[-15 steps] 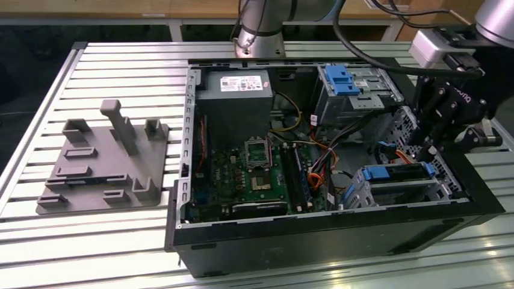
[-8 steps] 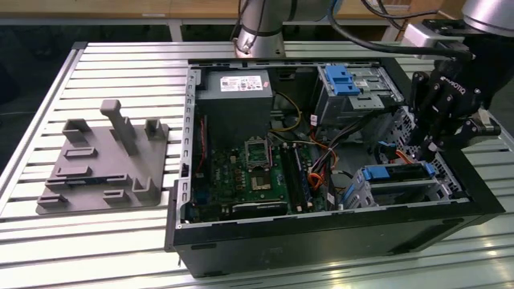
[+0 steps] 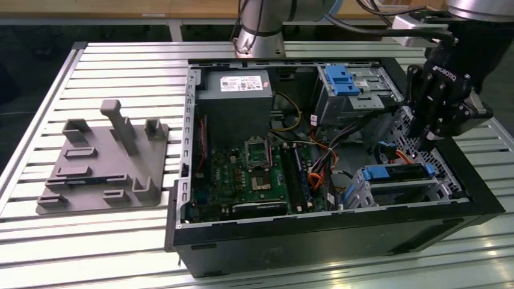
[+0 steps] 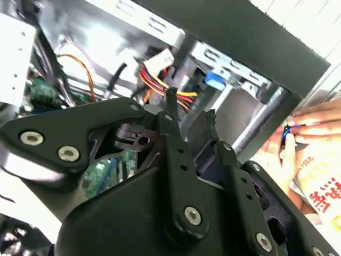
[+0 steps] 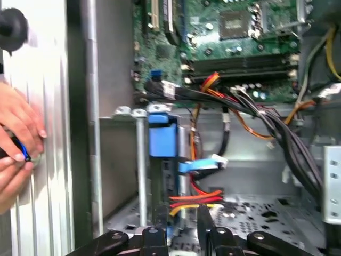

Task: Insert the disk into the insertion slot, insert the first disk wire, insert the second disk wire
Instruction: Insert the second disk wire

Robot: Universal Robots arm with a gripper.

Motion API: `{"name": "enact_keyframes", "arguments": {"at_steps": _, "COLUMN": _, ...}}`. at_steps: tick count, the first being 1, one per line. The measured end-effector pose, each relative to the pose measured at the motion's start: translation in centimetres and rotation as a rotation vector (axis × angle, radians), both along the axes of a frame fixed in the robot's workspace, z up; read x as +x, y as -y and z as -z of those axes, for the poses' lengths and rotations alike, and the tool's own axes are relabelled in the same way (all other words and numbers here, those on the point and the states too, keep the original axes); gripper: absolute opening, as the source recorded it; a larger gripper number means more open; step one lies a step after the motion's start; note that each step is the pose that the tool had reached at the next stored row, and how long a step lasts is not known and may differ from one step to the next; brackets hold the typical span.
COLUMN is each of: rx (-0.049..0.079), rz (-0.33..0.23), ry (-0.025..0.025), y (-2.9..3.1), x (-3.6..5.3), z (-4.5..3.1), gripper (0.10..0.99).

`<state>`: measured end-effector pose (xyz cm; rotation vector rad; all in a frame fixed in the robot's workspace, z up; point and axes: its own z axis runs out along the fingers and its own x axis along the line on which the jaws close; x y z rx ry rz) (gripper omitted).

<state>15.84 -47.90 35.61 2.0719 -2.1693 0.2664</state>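
The disk (image 3: pixel 399 174), silver with a blue carrier rail (image 5: pixel 162 137), sits in the insertion slot (image 3: pixel 360 191), the low perforated cage at the front corner of the open computer case on the exterior view's right. My gripper (image 3: pixel 422 143) hangs just above and behind the disk. Its black fingers (image 5: pixel 160 217) stand a little apart in both wrist views, open. A red and yellow wire bundle (image 5: pixel 195 199) runs across the gap at the fingertips (image 4: pixel 170 97). A light blue wire plug (image 5: pixel 200 165) lies loose beside the disk's end.
A taller grey cage with a blue latch (image 3: pixel 345 79) stands behind. Black and orange cable bundles (image 5: pixel 266 120) cross between motherboard (image 3: pixel 249 174) and cages. A person's hands (image 5: pixel 16 136) rest outside the case wall. A grey fixture plate (image 3: pixel 105 162) lies at the exterior view's left.
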Motion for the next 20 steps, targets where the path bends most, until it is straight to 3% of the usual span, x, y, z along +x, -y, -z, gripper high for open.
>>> {"name": "enact_keyframes", "arguments": {"at_steps": 1, "rx": 0.000, "rz": 0.000, "ry": 0.0070, "y": -0.26, "x": -0.07, "z": 0.01, "gripper": 0.361}}
{"name": "enact_keyframes", "arguments": {"at_steps": 2, "rx": 0.000, "rz": 0.001, "ry": 0.0107, "y": -0.40, "x": -0.22, "z": 0.00, "gripper": 0.361}}
{"name": "enact_keyframes", "arguments": {"at_steps": 7, "rx": -0.009, "rz": 0.004, "ry": 0.0115, "y": -0.78, "x": -1.67, "z": 0.01, "gripper": 0.361}}
{"name": "enact_keyframes", "arguments": {"at_steps": 9, "rx": -0.028, "rz": 0.004, "ry": 0.0115, "y": -1.20, "x": -2.04, "z": 0.00, "gripper": 0.361}}
{"name": "enact_keyframes", "arguments": {"at_steps": 14, "rx": -0.105, "rz": 0.002, "ry": 0.0110, "y": -1.71, "x": -2.81, "z": 0.01, "gripper": 0.361}}
{"name": "enact_keyframes", "arguments": {"at_steps": 18, "rx": -0.127, "rz": 0.002, "ry": 0.0109, "y": -2.38, "x": -3.55, "z": 0.03, "gripper": 0.361}}
{"name": "enact_keyframes", "arguments": {"at_steps": 20, "rx": -0.131, "rz": 0.001, "ry": 0.0053, "y": -2.40, "x": -3.62, "z": 0.05, "gripper": 0.361}}
